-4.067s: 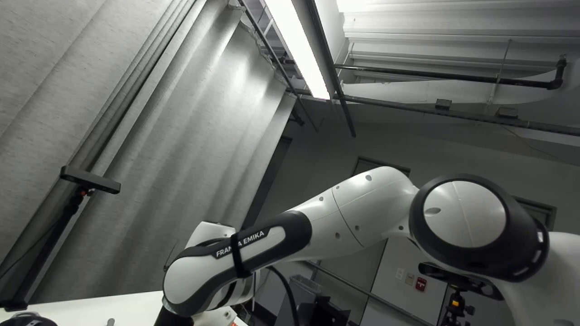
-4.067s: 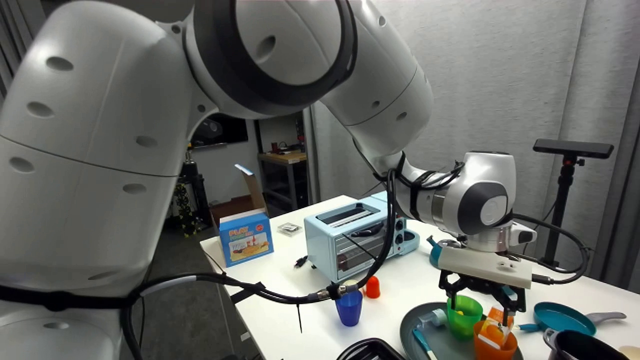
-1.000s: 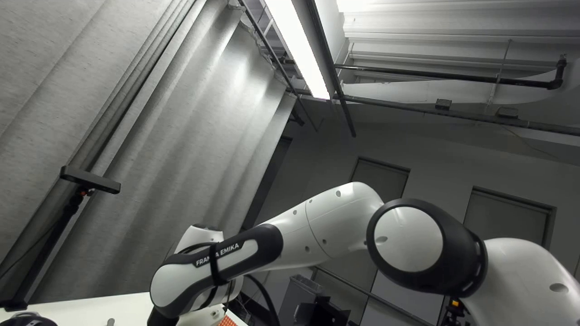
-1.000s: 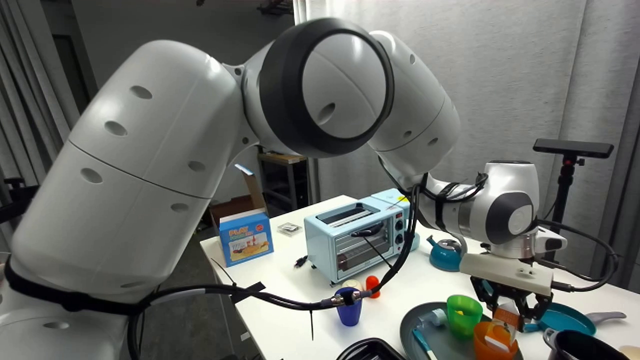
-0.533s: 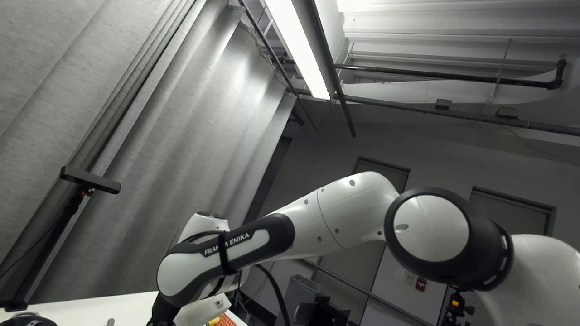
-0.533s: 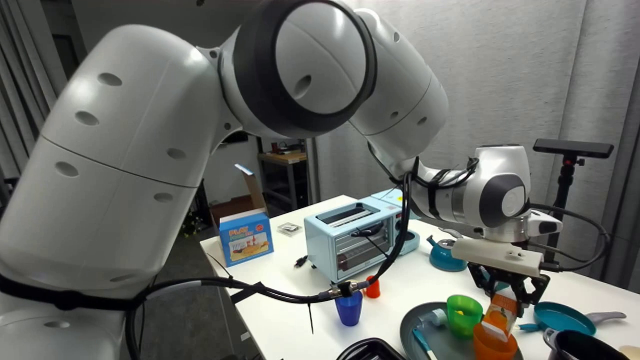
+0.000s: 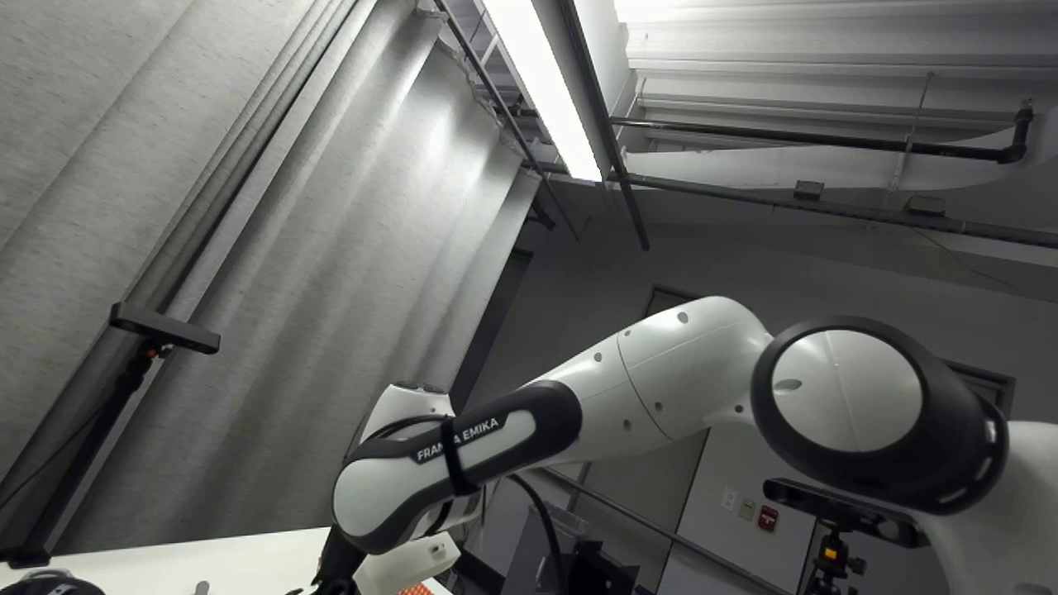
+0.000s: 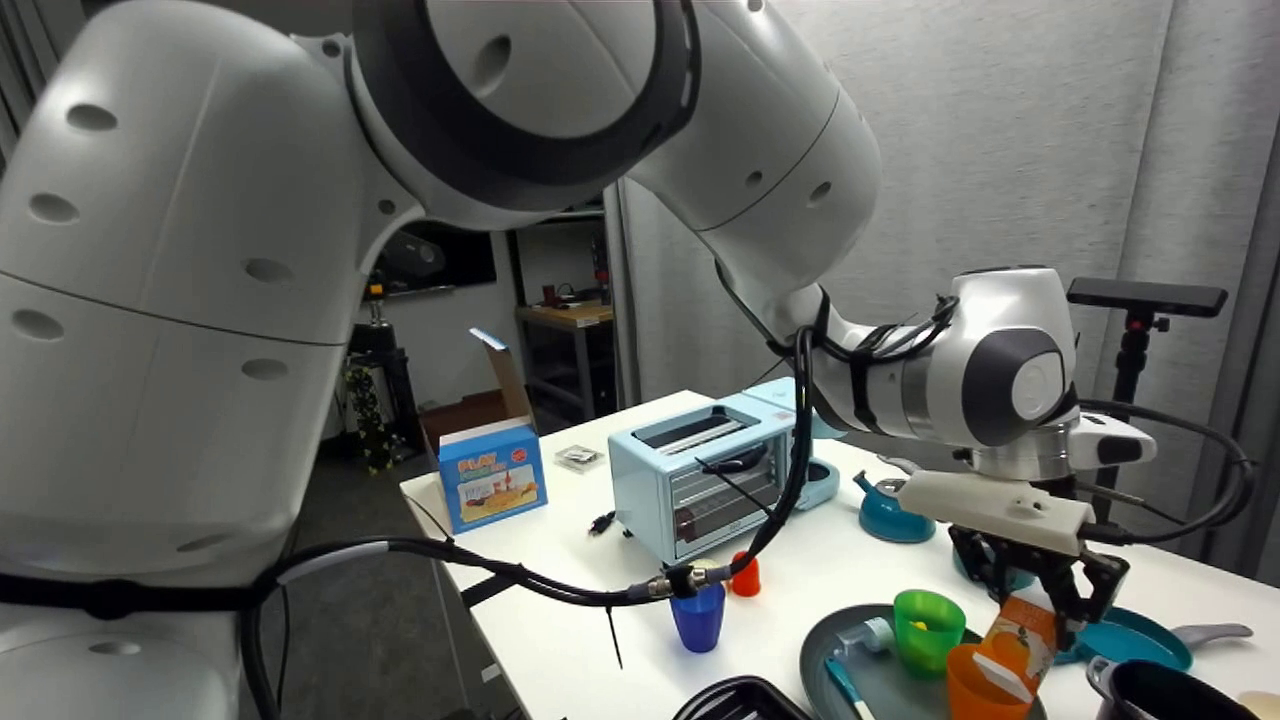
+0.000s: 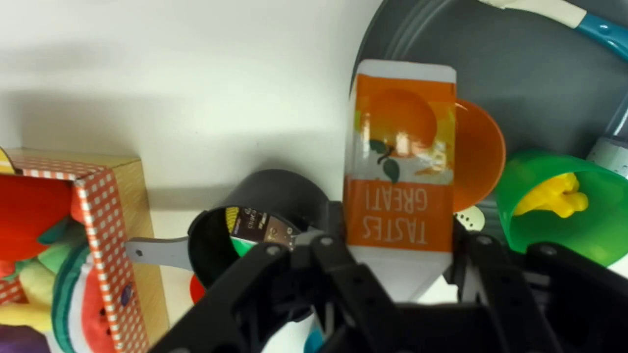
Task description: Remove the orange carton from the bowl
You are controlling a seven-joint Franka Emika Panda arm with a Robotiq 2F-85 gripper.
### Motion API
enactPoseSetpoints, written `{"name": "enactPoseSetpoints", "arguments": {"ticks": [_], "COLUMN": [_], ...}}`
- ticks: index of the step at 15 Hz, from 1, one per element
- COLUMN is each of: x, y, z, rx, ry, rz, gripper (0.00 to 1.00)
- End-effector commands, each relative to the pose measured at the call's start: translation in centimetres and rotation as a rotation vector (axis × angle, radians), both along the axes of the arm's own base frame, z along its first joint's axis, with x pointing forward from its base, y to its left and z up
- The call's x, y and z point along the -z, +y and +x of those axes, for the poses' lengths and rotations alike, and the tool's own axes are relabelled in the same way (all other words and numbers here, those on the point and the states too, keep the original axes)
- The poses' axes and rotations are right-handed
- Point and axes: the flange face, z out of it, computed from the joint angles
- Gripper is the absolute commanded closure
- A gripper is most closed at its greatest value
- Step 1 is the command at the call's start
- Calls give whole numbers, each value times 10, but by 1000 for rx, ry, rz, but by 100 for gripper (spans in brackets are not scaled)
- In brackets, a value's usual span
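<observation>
One change matters most: the tall glossy orange-and-white carton (image 9: 405, 166), seconds ago standing in the round orange plastic cup (image 8: 972, 695) with the fingers apart, is now pinched between both fingers of the black metal gripper (image 9: 398, 225), drawn up and leaning. In an exterior view its white lower end shows whole, overlapping the cup; whether it touches the rim I cannot tell. The task's "bowl" is, I take it, this cup, so removal looks close to done; what remains is probably carrying the carton aside and setting it down.

The cup stands on the round dark-grey plate (image 9: 515, 73), well apart from the table corner bearing the blue printed cardboard box (image 8: 493, 480) and from the edge along the grey cloth curtain (image 8: 1010, 180). The round green plastic cup (image 8: 925, 655) is just beside it, and the deep round black pot (image 9: 287, 191) is near too, so sideways swings call for care. In the wrist view white tabletop (image 9: 221, 113) shows between the plate and the red-checked cardboard box (image 9: 130, 215), likely the best landing room, though no table edge appears there to judge by.
</observation>
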Motion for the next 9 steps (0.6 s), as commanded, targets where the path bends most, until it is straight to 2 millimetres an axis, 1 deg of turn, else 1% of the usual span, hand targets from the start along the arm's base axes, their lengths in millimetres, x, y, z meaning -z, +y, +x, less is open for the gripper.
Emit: {"name": "enactPoseSetpoints", "arguments": {"ticks": [1, 9], "x": [-1, 27], "y": [-23, -86], "z": [-26, -58], "rx": [76, 217], "ry": [-28, -31], "rz": [-26, -38], "gripper": [80, 80]}}
